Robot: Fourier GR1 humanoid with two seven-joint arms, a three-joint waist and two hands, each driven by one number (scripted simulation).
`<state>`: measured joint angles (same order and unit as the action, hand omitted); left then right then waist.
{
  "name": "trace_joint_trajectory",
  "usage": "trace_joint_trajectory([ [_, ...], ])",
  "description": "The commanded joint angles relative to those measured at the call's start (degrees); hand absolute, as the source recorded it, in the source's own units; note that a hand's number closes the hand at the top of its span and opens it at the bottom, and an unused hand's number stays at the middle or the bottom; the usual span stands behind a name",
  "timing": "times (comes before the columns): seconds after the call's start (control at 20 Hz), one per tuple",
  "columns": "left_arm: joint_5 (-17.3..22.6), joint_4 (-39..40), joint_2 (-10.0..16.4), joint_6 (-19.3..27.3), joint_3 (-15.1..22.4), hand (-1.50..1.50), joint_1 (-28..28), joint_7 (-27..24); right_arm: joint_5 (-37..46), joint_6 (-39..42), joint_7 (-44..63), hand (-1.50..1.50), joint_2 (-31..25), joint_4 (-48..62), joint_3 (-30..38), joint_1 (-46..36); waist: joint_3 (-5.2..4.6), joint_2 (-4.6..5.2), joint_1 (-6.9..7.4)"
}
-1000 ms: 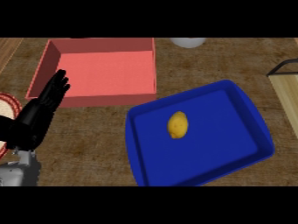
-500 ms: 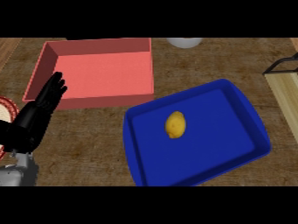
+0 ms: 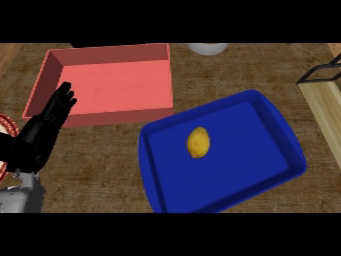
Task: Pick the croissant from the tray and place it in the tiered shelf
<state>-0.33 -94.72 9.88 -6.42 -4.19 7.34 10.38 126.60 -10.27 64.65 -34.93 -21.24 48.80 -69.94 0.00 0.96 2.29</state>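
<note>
Resting released at the left edge of the table (image 3: 92, 170), left robot hand (image 3: 34, 141) holds nothing; croissant (image 3: 197, 142) lies untouched in tray (image 3: 248, 156), awaiting pickup.

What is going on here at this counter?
Nothing is held yet. The yellow croissant lies in the blue tray, untouched. The robot's left hand shows at the left, open with straight fingers, by the red box's near corner and apart from the tray. The right hand is out of view. The wooden tiered shelf stands at the right edge.
</note>
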Motion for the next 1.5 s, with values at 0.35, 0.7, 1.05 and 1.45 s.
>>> trace_joint_trajectory([
  [0.35,-1.77,-2.11,-1.30,1.73,1.44,0.00,-1.00,1.07,3.01,25.47,16.78,-1.50,-0.60,1.17,2.27,-1.52,-0.10,-0.79,-0.79],
  [0.7,-0.94,-0.58,-0.69,0.55,0.48,0.00,-1.57,-0.51,5.79,13.81,14.18,-1.50,1.50,-7.68,-1.03,-3.50,0.00,-0.60,-0.84],
  [1.05,-1.07,-1.33,-0.35,-0.42,1.38,0.00,-1.80,0.10,11.12,12.25,16.39,-1.50,2.05,-16.55,-5.73,-12.02,-0.07,-0.25,0.93],
  [1.45,-0.07,-1.23,0.46,-0.35,-0.65,0.00,-2.05,-0.12,14.32,6.83,20.30,-1.50,6.75,-35.83,-8.52,-16.72,-0.12,-1.11,-0.04],
])
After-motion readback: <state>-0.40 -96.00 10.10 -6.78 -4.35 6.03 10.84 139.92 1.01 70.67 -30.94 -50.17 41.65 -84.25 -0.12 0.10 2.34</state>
